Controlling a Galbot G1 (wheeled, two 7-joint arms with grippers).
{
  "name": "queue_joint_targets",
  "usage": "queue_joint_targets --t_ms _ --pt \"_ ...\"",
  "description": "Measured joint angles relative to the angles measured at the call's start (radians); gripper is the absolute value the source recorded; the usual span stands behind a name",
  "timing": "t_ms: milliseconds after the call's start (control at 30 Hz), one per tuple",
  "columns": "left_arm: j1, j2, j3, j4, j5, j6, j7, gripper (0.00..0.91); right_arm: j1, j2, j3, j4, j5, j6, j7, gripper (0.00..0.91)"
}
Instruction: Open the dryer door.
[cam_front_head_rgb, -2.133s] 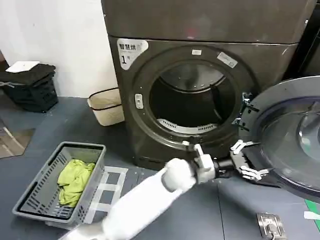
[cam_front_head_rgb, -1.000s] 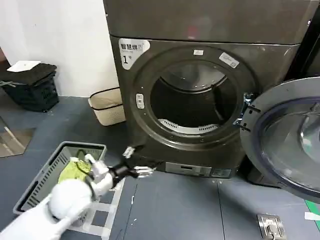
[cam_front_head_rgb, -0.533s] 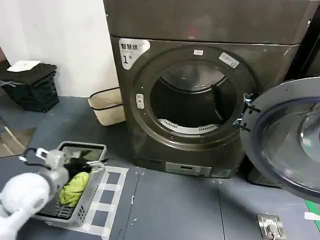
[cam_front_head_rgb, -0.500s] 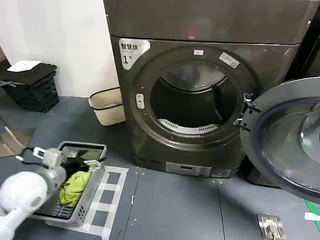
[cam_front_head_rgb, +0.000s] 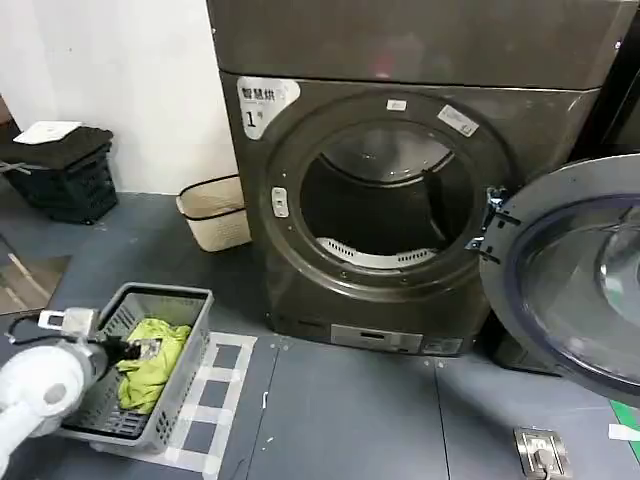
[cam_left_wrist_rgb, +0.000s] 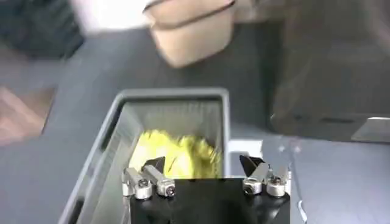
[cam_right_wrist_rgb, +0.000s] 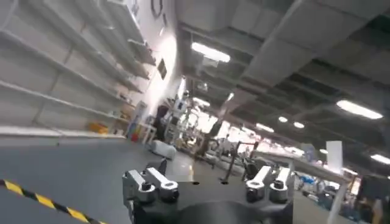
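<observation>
In the head view, the dryer door is standing wide open, swung out to the right of the machine and hanging on its hinge beside the round opening. Its dark grey inner face with the tinted glass centre is turning toward the camera. The dryer, dark grey-brown with a white "1" sticker at its upper left corner, is showing its drum through the opening. The left gripper is sitting low at the left, over the grey basket on the floor, well apart from the door. It is pointing at the yellow-green cloth lying in the basket. From this view I cannot tell how its fingers are standing. A beige bin is standing against the wall, just beside the dryer on its left, and a black crate is sitting farther left.

In the left wrist view, the left gripper is hanging above the grey basket, with the fingers spread apart and nothing between them. The yellow-green cloth is lying inside the basket below the fingers. The beige bin is showing beyond.

In the right wrist view, the right gripper is pointing away into the room, toward shelves and ceiling lights. Its fingers are apart and are holding nothing.
</observation>
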Motion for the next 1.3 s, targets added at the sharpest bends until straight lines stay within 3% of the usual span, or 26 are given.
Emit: queue_joint_targets --t_ms 200,400,767,1300 --pt "-0.039 -0.002 0.051 0.085 -0.235 -0.001 -0.127 0.907 0.000 0.006 -0.007 0.001 0.011 0.029 -0.011 0.907" --pt "-0.081 -0.014 0.093 0.173 -0.338 -0.001 -0.175 0.907 0.000 0.008 -0.014 0.002 0.010 0.043 -0.014 0.907" --pt "-0.113 -0.024 0.121 0.275 -0.399 -0.001 -0.198 0.907 -0.001 0.009 -0.021 -0.006 0.003 0.064 -0.018 0.907" --pt "-0.127 -0.028 0.119 0.287 -0.426 0.000 -0.199 0.907 -0.002 0.017 -0.022 -0.006 -0.013 0.074 -0.024 0.907"
